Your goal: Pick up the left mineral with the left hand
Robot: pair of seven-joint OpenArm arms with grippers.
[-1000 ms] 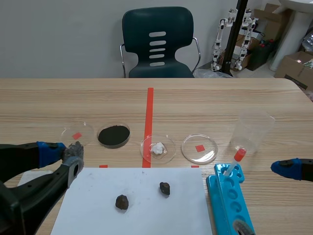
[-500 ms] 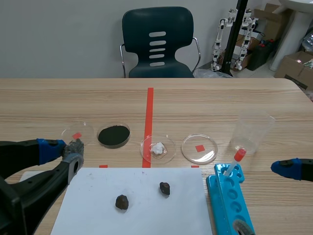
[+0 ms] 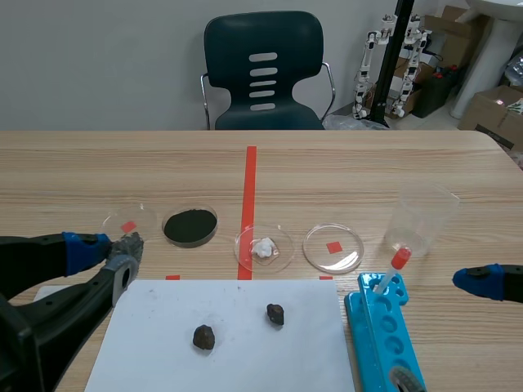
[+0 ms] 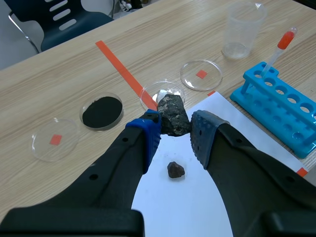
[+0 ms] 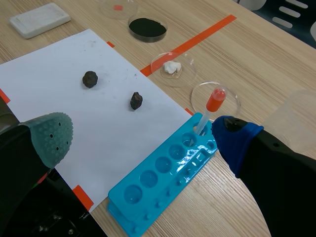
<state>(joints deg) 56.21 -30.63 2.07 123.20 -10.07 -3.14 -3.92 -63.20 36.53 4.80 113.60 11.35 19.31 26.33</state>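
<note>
left jaws clamped on mineral (image 4: pixel 173 116), seemingly over paper's (image 3: pixel 245 343) edge, right jaws spread wide

No writing legible anywhere — no labels; no numbers.

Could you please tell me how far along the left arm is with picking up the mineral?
Done: the left end effector is shut on a grey mineral, lifted off the table.
In hand: that mineral, held beside the white paper.
Left: apparently little. A dark mineral and a second dark mineral lie untouched on the paper, and the right end effector is open.
</note>
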